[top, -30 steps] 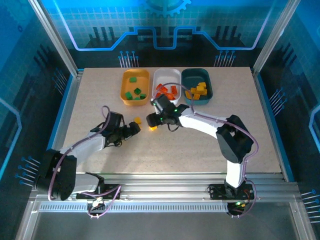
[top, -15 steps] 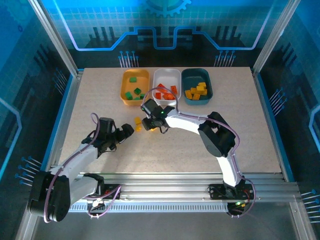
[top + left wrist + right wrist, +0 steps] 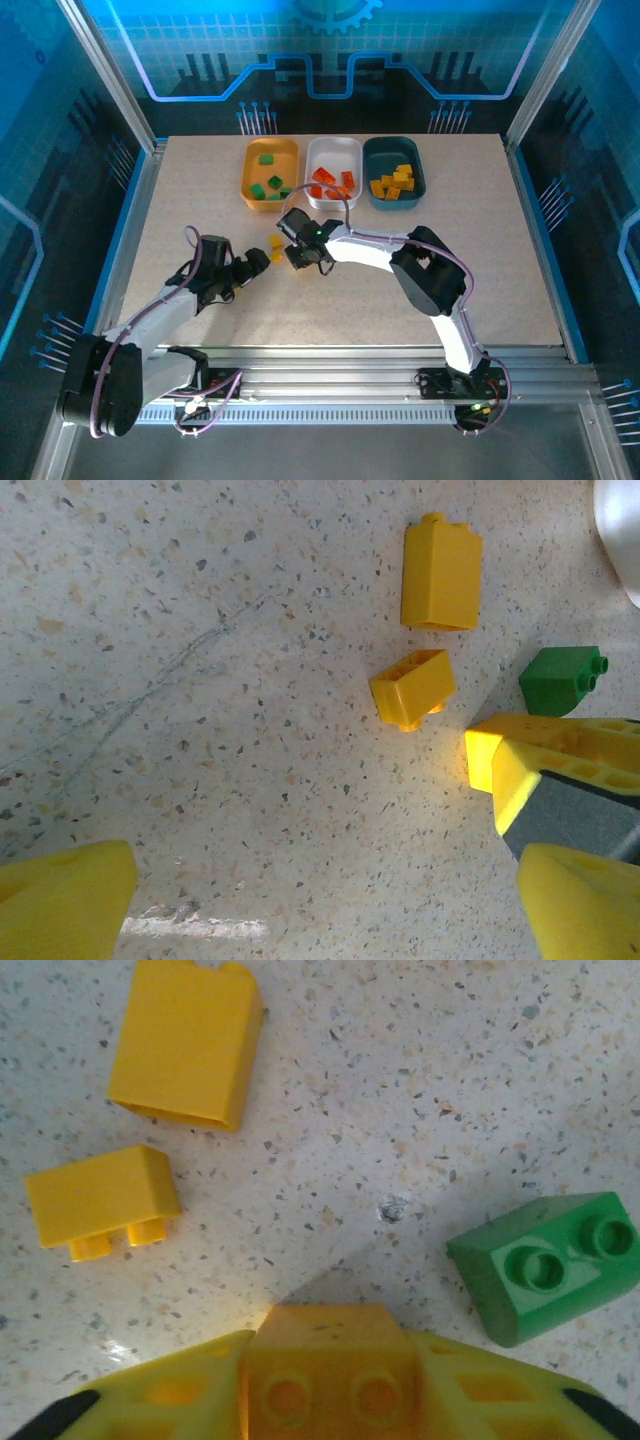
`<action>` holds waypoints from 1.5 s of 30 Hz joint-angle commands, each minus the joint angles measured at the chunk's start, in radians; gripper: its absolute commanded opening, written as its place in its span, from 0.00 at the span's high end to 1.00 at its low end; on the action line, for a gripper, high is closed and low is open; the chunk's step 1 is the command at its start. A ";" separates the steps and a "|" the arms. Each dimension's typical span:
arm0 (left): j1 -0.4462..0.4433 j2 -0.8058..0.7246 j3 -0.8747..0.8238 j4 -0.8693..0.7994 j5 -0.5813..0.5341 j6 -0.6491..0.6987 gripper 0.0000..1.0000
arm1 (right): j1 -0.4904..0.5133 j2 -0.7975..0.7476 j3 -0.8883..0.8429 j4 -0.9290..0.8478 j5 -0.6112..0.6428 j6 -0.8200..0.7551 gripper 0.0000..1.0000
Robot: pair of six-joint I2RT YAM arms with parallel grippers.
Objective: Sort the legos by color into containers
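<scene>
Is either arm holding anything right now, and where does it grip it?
The right tool clamps a yellow lego by its two opposite sides. The left tool is open and empty.

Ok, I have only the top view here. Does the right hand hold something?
Observer: Yes. The right hand is shut on a yellow brick, studs toward its wrist camera.
Operator: Any green one loose?
Observer: One green brick lies on the table beside that hand.
Operator: And the left hand?
Observer: The left hand is open, with nothing between its fingers.
</scene>
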 commanded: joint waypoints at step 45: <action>-0.146 0.765 0.641 -0.296 -0.138 0.030 0.32 | -0.533 -0.718 -0.479 0.028 -0.092 0.247 0.33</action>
